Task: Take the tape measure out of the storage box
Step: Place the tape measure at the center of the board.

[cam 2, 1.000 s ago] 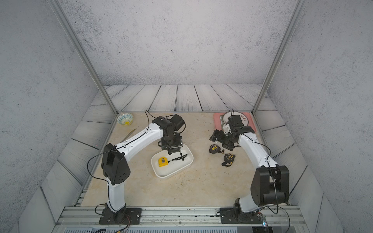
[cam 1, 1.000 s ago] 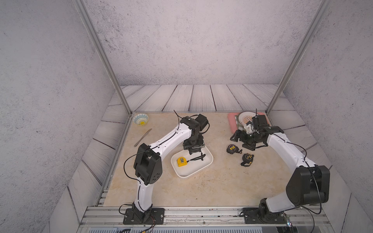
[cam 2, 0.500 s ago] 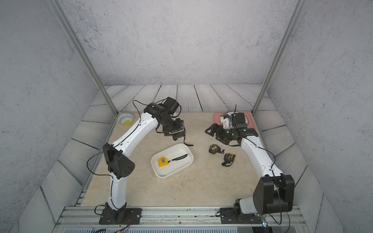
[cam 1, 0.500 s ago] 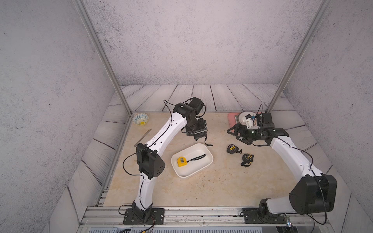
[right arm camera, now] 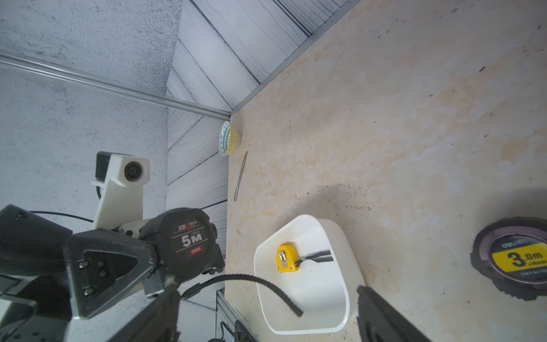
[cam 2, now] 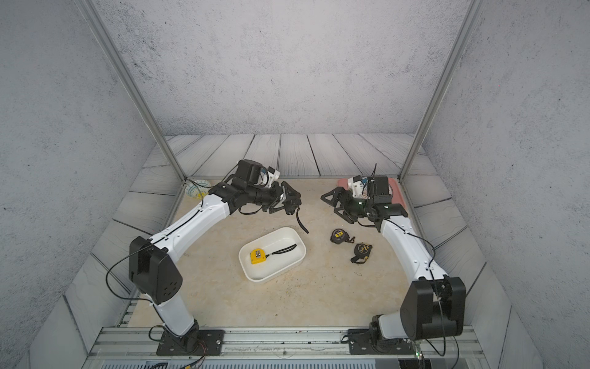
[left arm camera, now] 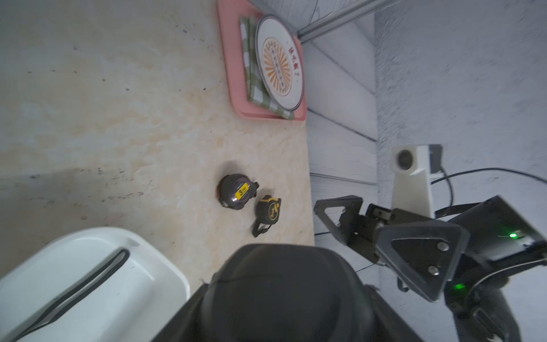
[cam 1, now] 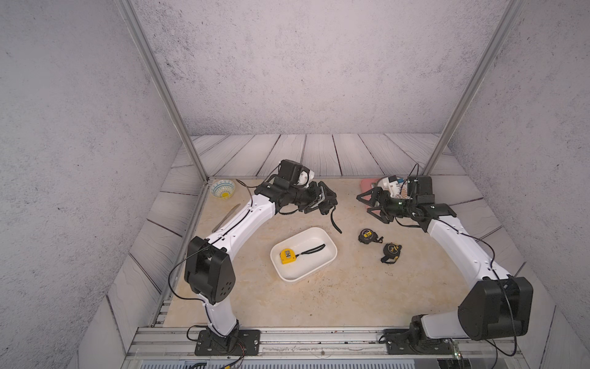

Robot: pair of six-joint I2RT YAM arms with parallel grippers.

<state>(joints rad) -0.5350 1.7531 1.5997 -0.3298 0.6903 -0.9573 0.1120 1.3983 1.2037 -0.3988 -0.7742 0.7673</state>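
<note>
Storage box: shallow glossy white plastic tub with rounded corners, on the mottled beige tabletop.
Inside it: boxy yellow tape measure with a black strap.
Loose on the table: round dark tape measure with a yellow label; near it, a black-and-yellow tape measure.
Left gripper: clamped on a rubbery black tape measure marked 5M, raised beyond the box, its ribbed strap dangling.
Right gripper: fingers spread, holding nothing.
Far edge: flat pink tray; patterned bowl.
</note>
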